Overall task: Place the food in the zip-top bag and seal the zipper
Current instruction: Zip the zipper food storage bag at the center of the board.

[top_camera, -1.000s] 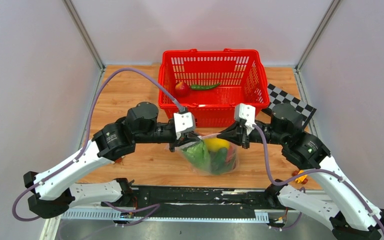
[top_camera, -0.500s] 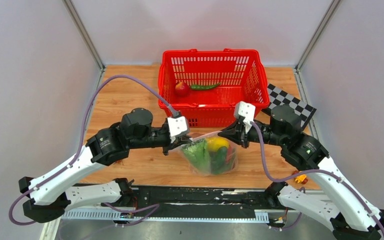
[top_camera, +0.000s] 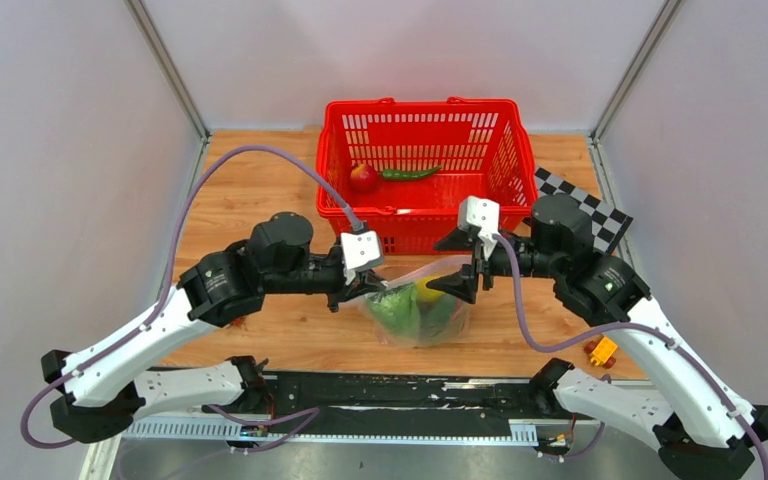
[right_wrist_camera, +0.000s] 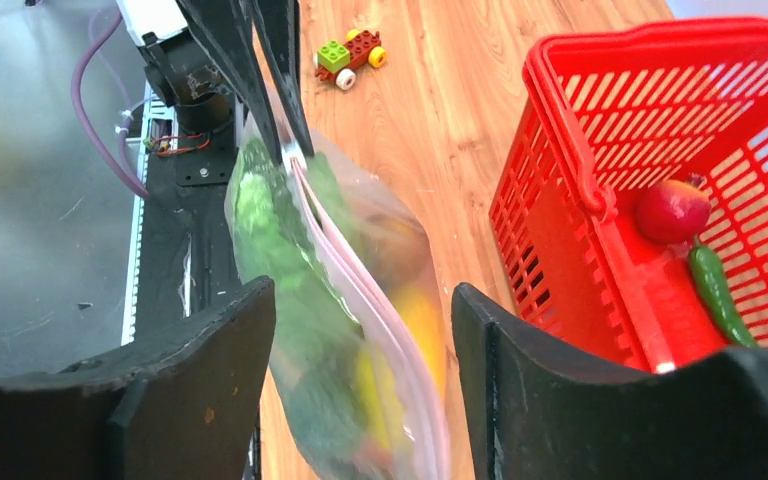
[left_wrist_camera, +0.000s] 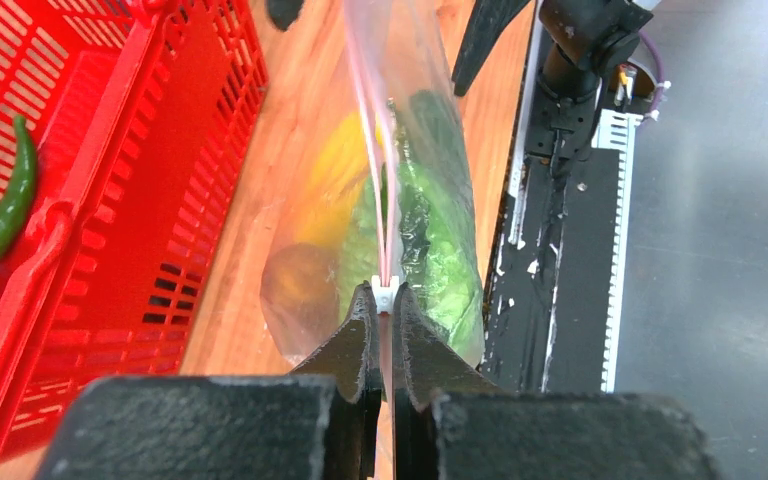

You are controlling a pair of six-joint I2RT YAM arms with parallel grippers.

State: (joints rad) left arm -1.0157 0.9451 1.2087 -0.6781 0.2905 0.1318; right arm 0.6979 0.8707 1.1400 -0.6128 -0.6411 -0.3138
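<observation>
The left jaws were pinched shut on the zipper [left_wrist_camera: 378, 170] at its small white piece [left_wrist_camera: 385, 292]. The right jaws stood open astride the zip-top bag [top_camera: 410, 315], gripping nothing. The bag, holding lettuce [left_wrist_camera: 440, 240] and a lemon [left_wrist_camera: 338, 172], stretched between both jaws. Beyond them, an apple [right_wrist_camera: 671, 211] and a chili [right_wrist_camera: 717, 292] lay in the red basket [top_camera: 420, 105].

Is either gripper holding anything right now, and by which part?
The left gripper pinches the bag at the end of the zipper, by the white slider. The right gripper is open, holding nothing.
</observation>
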